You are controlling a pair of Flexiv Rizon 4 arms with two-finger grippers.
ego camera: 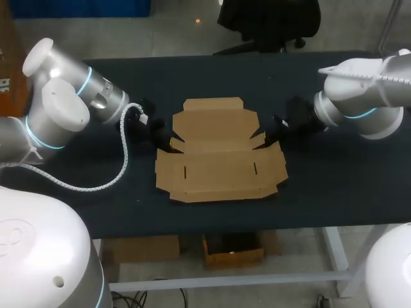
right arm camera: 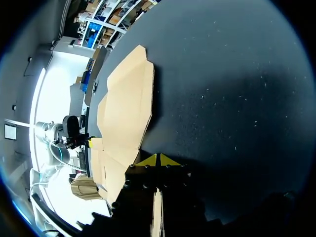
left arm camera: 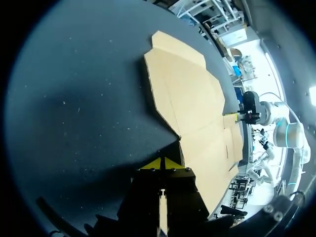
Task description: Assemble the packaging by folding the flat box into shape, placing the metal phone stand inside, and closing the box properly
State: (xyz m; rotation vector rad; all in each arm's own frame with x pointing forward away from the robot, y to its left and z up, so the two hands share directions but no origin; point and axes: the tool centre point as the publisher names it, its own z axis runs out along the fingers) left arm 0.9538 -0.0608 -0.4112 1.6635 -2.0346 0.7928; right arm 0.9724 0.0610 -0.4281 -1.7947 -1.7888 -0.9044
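Observation:
A flat brown cardboard box lies unfolded in the middle of the dark table. My left gripper is at the box's left edge, where a small side flap meets the panels. My right gripper mirrors it at the right edge. In the left wrist view the yellow tips of the left gripper are pressed together at a corner of the box, with a thin cardboard strip between the fingers. The right gripper looks the same beside the box. No phone stand is in view.
A white coiled cable trails from my left arm across the table's left side. Bare tabletop lies in front of the box and to both sides.

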